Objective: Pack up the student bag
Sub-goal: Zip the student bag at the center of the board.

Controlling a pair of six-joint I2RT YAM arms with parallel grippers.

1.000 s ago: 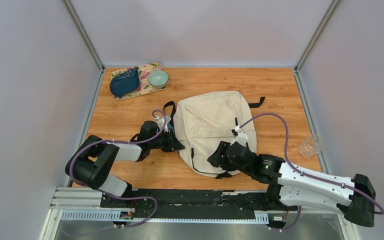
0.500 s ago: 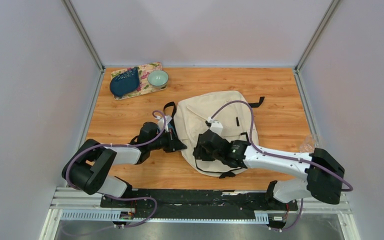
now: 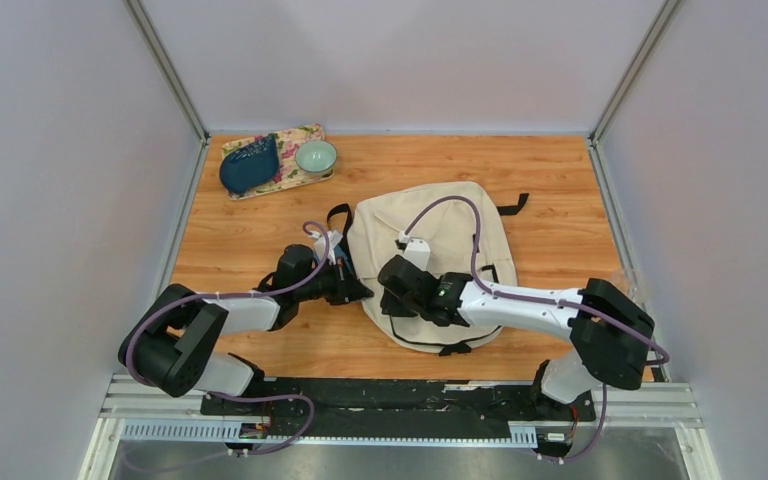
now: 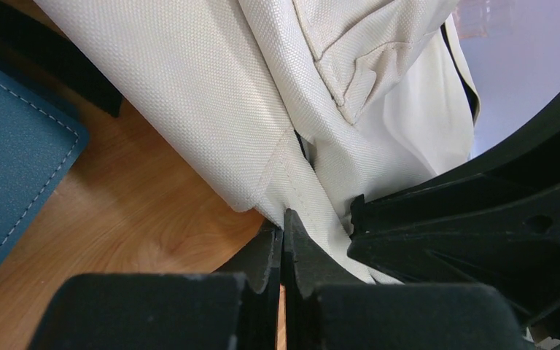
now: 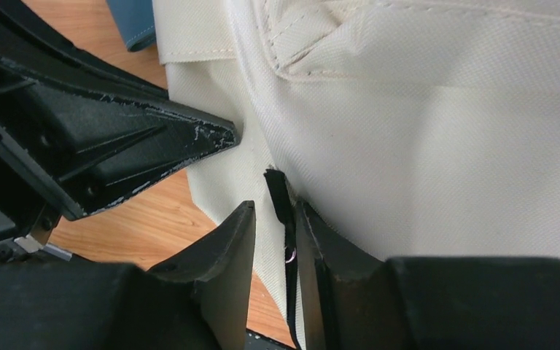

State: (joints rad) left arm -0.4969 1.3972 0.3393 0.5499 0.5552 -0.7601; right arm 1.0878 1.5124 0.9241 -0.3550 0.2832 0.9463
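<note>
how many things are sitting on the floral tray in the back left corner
2. A dark blue item lies on the left part of the floral tray; a pale green bowl stands at its right end. Something flat could be hidden under the blue item.

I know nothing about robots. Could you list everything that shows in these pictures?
student bag: one, cream with black straps, table centre
tray: one, floral, far left corner
pouch: one, dark blue, on the tray
bowl: one, pale green, on the tray
flat case: one, teal, stitched, beside the bag near the left gripper
clear cup: one, right edge, mostly hidden by the right arm
table: one, orange-brown wood
left gripper: black, shut on the bag's edge
right gripper: black, slightly open around a black tab
</note>
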